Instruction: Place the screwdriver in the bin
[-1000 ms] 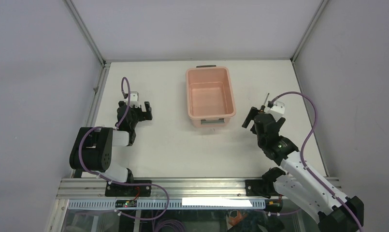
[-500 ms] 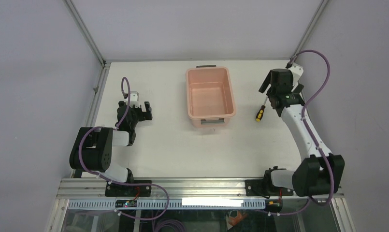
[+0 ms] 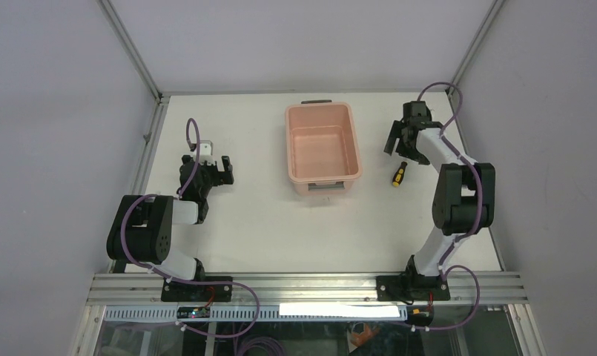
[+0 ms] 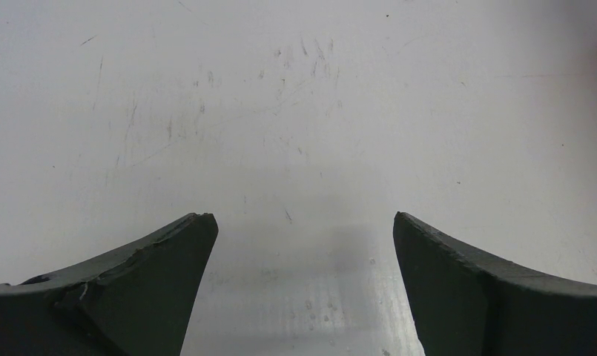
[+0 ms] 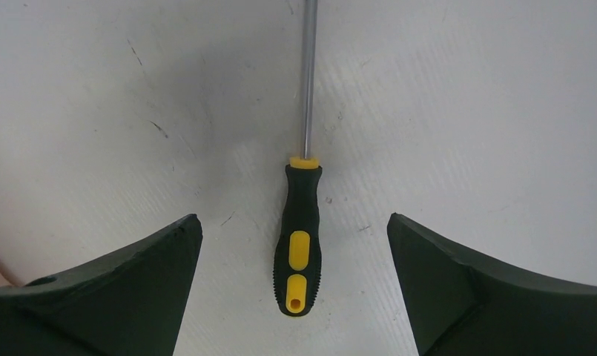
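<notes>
The screwdriver (image 3: pixel 398 176) lies flat on the white table, just right of the bin's near right corner. The right wrist view shows its black and yellow handle (image 5: pixel 299 241) between the fingers and its thin shaft (image 5: pixel 308 81) pointing away from them. My right gripper (image 3: pixel 401 142) hovers over it, open, with its fingers (image 5: pixel 132 289) well clear of the handle on both sides. The salmon-pink bin (image 3: pixel 354 141) stands empty at the far middle. My left gripper (image 3: pixel 218 171) rests open over bare table at the left, and the left wrist view shows nothing between the fingers of this gripper (image 4: pixel 303 216).
Grey enclosure walls and metal posts (image 3: pixel 132 52) close in the table on three sides. An aluminium rail (image 3: pixel 302 285) with both arm bases runs along the near edge. The right arm's elbow (image 3: pixel 462 196) stands upright near the table's right edge.
The right arm has folded upright and swung its open gripper from the near right out to the far right, then left, over the screwdriver. The left arm, bin and screwdriver have not moved.
</notes>
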